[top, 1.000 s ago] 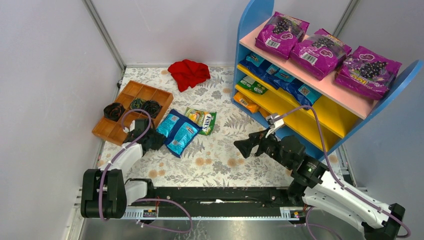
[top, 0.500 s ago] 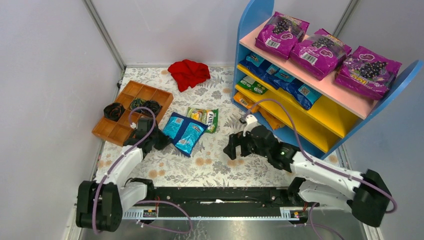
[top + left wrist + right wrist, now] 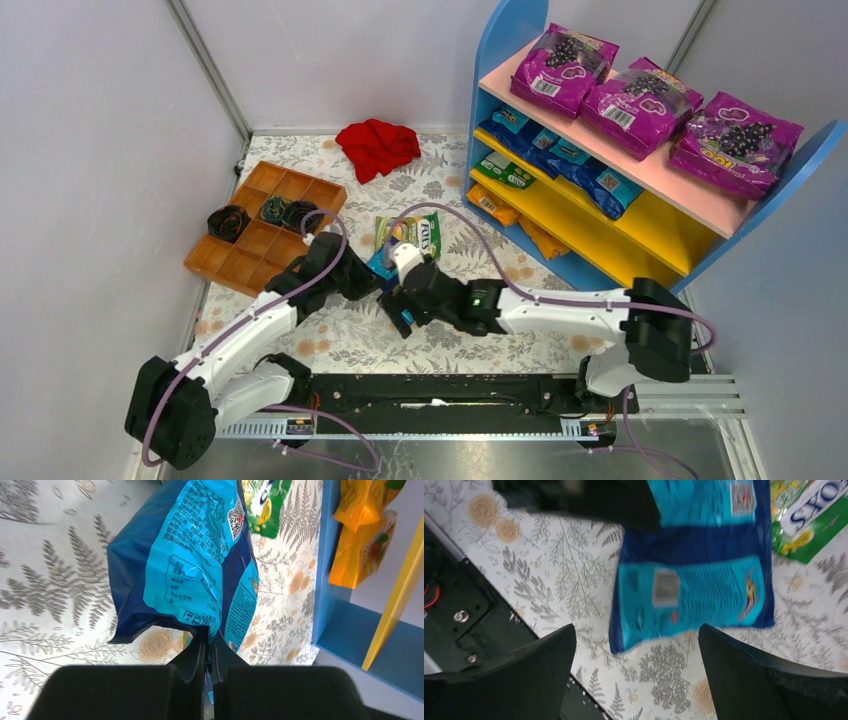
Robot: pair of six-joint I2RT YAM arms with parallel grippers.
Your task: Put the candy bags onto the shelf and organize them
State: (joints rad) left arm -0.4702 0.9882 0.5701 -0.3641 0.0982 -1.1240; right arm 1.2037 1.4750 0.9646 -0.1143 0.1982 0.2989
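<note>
Shelf (image 3: 497, 60): upper right, carrying magenta bags (image 3: 640, 100) on top, candy bags (image 3: 560, 155) below.
Tray (image 3: 300, 187): centre left, holding dark bundles (image 3: 228, 222).
Left pincer (image 3: 207, 645): pinching a blue bag (image 3: 195, 565) by its edge, mid-frame.
Right pincer (image 3: 636, 635): gaping wide over the same blue bag (image 3: 694, 590).

the candy bags (image 3: 410, 236) lie on the mat (image 3: 440, 200) between the compartment tray (image 3: 262, 225) at left and the shelf (image 3: 497, 60) at right. the cloth (image 3: 377, 147) lies behind them.

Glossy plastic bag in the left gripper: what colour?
The bag is bright blue with darker blue bands; left wrist view shows it best.
</note>
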